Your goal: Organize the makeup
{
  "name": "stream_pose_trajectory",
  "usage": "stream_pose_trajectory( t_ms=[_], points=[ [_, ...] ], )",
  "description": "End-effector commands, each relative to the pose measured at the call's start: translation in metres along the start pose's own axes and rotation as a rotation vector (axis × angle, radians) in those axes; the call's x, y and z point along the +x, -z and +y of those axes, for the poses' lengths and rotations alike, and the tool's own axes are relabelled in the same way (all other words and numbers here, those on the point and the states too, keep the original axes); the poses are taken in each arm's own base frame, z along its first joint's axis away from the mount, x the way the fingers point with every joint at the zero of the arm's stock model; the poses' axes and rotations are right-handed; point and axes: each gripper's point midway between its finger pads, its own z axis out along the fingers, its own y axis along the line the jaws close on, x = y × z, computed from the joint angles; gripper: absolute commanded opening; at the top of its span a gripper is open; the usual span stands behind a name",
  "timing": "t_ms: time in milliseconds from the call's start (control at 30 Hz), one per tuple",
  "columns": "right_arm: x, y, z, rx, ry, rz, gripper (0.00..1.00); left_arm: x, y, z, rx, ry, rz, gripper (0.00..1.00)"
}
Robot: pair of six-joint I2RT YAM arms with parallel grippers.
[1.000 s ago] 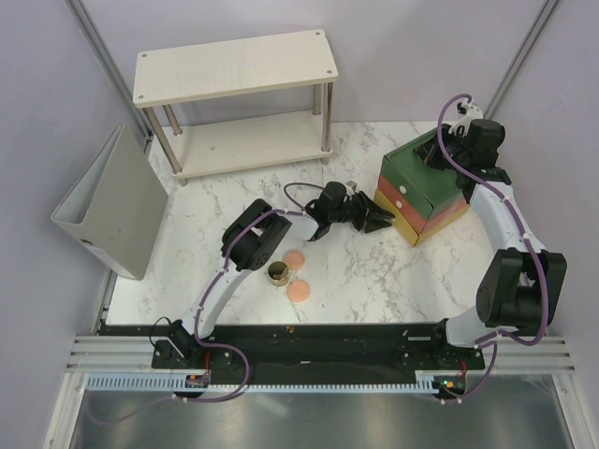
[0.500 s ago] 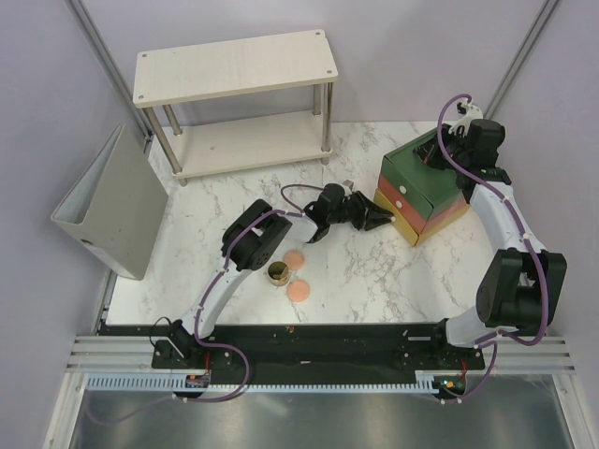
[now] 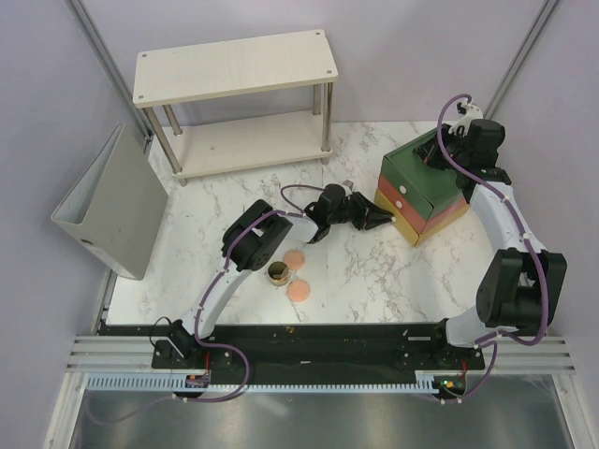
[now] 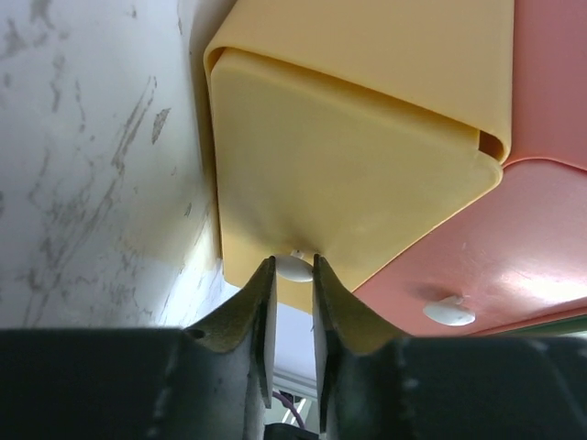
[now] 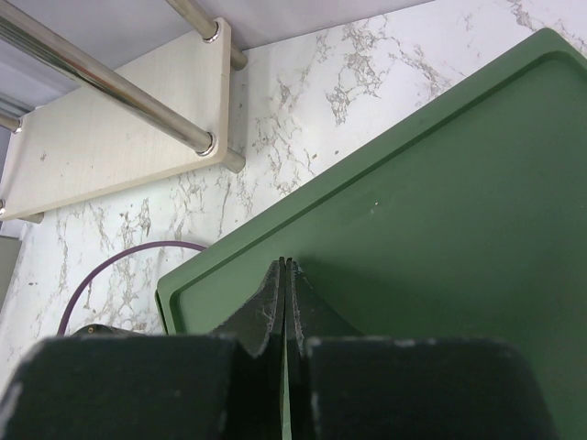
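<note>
The gold-rimmed jar (image 3: 278,273) is sitting on the marble table (image 3: 374,281) with one peach disc (image 3: 294,258) just behind it and a second peach disc (image 3: 299,291) just in front. The left gripper (image 4: 293,263) is pinching the white knob (image 4: 295,269) on the yellow drawer (image 4: 348,165). The right gripper (image 5: 286,270) is clenched tight over the box's green top (image 5: 440,202).

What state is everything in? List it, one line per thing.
Yellow drawer: barely out, if at all.
Left tool: shut on the yellow drawer's white knob.
Right tool: shut, tips on the drawer box's green top.
Red drawer: looks shut.
Two discs: lying flat.
Jar: upright between them.
Binder: standing, shut.
</note>
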Motion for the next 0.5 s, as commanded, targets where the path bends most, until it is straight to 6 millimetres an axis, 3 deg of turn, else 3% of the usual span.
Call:
stream_pose_trajectory(
  t_ms=[0, 100, 200, 333, 467],
  points=[
    [0.1662, 0.0249, -0.0516, 0.205, -0.18, 0.551, 0.0, 0.0004, -0.0025, 0.0329, -0.085, 0.106, -0.03, 0.2],
    [0.1661, 0.0246, -0.0511, 0.204, -0.18, 0.55, 0.0, 0.0003, -0.0013, 0.0338, -0.086, 0.11, -0.028, 0.04],
    [0.166, 0.0246, -0.0516, 0.206, -0.182, 0.55, 0.0, 0.0004, 0.0005, 0.0342, -0.086, 0.111, -0.028, 0.02],
    [0.1668, 0.0248, -0.0513, 0.204, -0.179, 0.551, 0.0, 0.0027, 0.0021, 0.0344, -0.086, 0.098, -0.018, 0.28],
    [0.1663, 0.0249, -0.0507, 0.203, -0.181, 0.55, 0.0, 0.0029, 0.0019, 0.0347, -0.091, 0.097, -0.022, 0.41]
  ],
)
